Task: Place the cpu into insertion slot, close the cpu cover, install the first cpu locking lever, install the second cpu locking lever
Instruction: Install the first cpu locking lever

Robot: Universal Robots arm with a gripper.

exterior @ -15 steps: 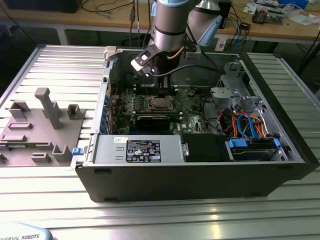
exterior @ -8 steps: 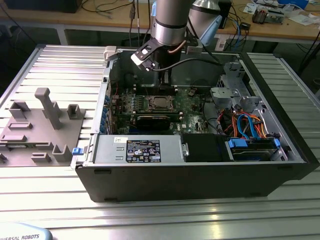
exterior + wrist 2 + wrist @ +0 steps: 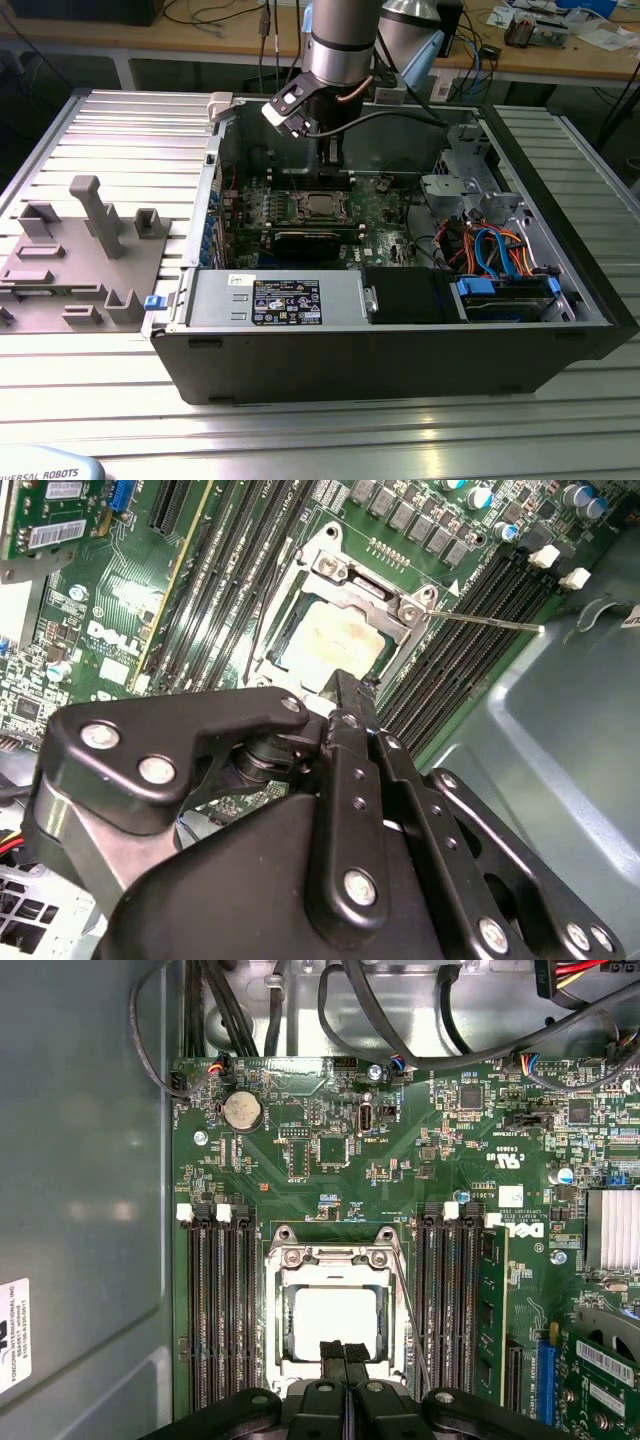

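The cpu point(image 3: 335, 1320) lies flat in the insertion slot point(image 3: 283, 1326), its pale metal top showing through the opening of the cpu cover point(image 3: 330, 1258). The cover lies down over it. In the second wrist view the cpu point(image 3: 335, 640) sits under the cover point(image 3: 372, 585), and one thin locking lever point(image 3: 490, 623) sticks out sideways over the memory slots. Another lever point(image 3: 262, 610) runs along the opposite side. My gripper point(image 3: 345, 1352) hovers over the socket's edge, shut with nothing between its fingers. In the exterior view the gripper point(image 3: 333, 165) hangs just behind the cpu point(image 3: 321, 206).
Black memory slots point(image 3: 220, 1310) flank the socket on both sides. Cables point(image 3: 400, 1010) cross the board's far end. The case wall point(image 3: 210, 200) rises at the exterior view's left, a power-supply box point(image 3: 280, 300) sits in front, and drive bays with cables point(image 3: 495, 250) are to the right.
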